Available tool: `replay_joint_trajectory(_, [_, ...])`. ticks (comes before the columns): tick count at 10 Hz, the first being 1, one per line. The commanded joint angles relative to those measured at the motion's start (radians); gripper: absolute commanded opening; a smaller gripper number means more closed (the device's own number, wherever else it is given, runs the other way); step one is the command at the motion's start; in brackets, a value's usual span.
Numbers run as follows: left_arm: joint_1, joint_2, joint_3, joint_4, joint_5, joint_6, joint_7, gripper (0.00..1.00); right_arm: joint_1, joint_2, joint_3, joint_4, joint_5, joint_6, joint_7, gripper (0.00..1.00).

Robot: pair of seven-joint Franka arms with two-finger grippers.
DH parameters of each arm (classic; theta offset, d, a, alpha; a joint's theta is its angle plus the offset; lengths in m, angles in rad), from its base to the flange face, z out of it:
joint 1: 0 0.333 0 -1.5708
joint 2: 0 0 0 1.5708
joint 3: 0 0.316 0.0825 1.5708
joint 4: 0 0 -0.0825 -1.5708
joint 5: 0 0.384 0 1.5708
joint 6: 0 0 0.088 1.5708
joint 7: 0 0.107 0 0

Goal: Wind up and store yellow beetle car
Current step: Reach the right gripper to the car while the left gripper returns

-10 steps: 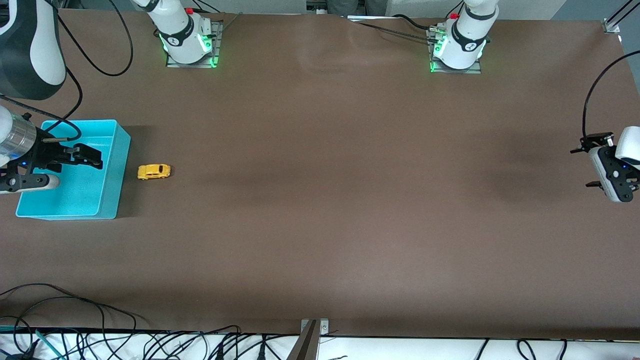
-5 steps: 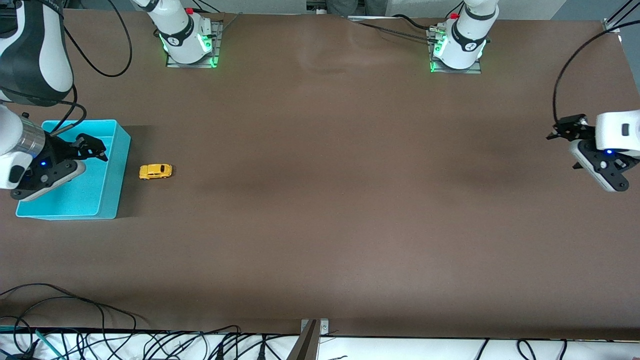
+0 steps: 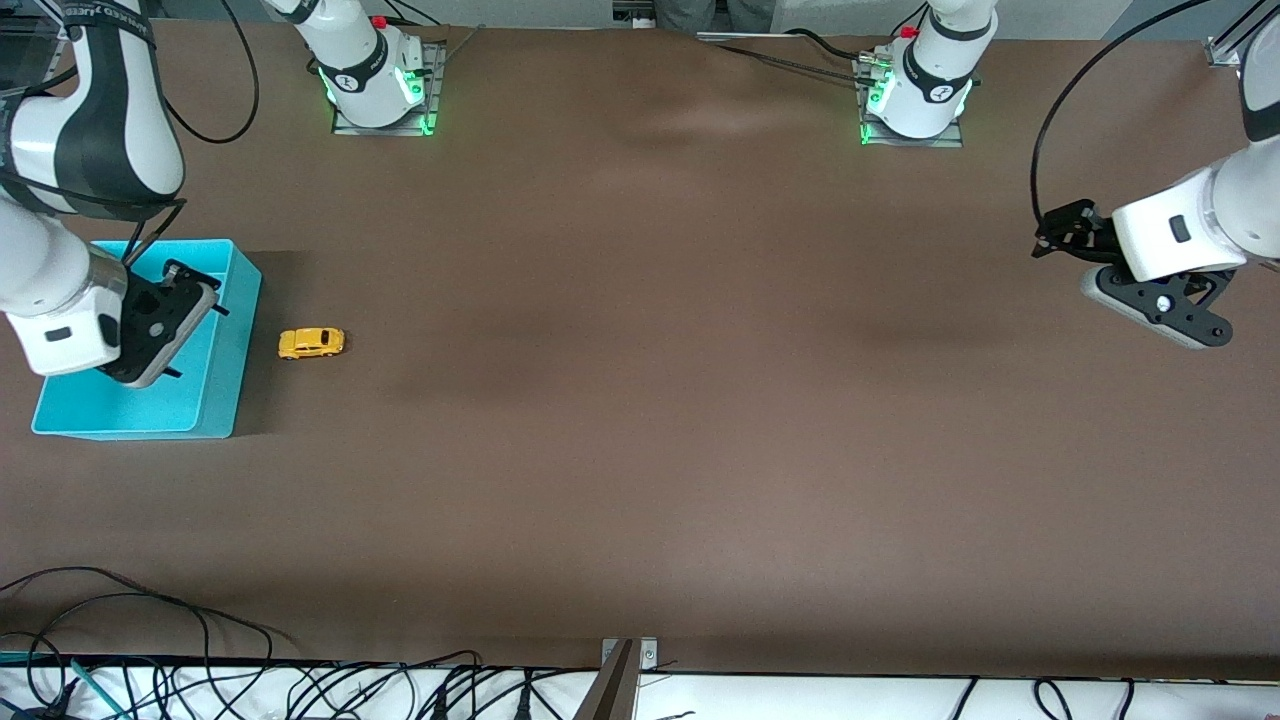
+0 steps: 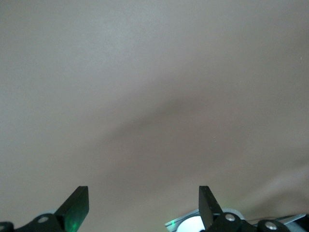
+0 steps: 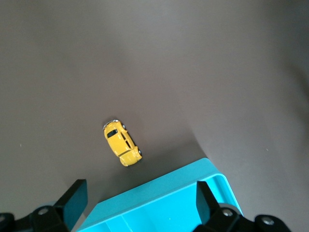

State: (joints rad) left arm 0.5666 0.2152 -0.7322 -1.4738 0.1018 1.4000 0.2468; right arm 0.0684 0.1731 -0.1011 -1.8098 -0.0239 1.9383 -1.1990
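Beside the turquoise bin (image 3: 225, 400), yellow beetle car (image 3: 311, 343), right gripper (image 3: 170, 335) apparently over the bin, fingers wide

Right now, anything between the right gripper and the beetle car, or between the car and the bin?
Nothing visible. The right gripper hangs open over the turquoise bin; the yellow beetle car sits on bare table beside the bin, apart from its wall. That wall is the only thing to clear. The left gripper is moving, open, at its own end.

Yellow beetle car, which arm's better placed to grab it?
Right. The right gripper hangs open over the turquoise bin, beside the yellow beetle car; the left gripper is at the table's left-arm end.
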Motion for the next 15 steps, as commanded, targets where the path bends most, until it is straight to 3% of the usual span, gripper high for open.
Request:
replay_joint_trajectory(1, [-0.026,-0.049,0.006,0.0,-0.052,-0.009,-0.07,1.0,-0.001,-0.101,0.001,-0.156,0.009,0.039,-0.134,1.0])
replay_joint_trajectory(3, [-0.277,-0.054,0.3,-0.002,-0.114,0.017,-0.07,1.0,-0.001,-0.124,0.001,-0.242,0.01,0.079,-0.184,1.0])
replay_joint_trajectory(5, [-0.414,-0.085,0.451,-0.017,-0.153,0.049,-0.075,1.0,-0.002,-0.124,-0.003,-0.377,0.012,0.239,-0.255,1.0])
replay_joint_trajectory(6, [-0.469,-0.136,0.521,-0.081,-0.152,0.119,-0.118,1.0,-0.002,-0.124,-0.003,-0.432,0.012,0.314,-0.278,1.0])
replay_joint_trajectory(9, [-0.569,-0.221,0.609,-0.187,-0.151,0.166,-0.445,1.0,-0.004,-0.115,-0.008,-0.567,0.013,0.485,-0.353,1.0])
replay_joint_trajectory(15, [-0.553,-0.258,0.608,-0.177,-0.151,0.166,-0.425,1.0,-0.007,0.006,-0.023,-0.611,0.012,0.736,-0.457,1.0])
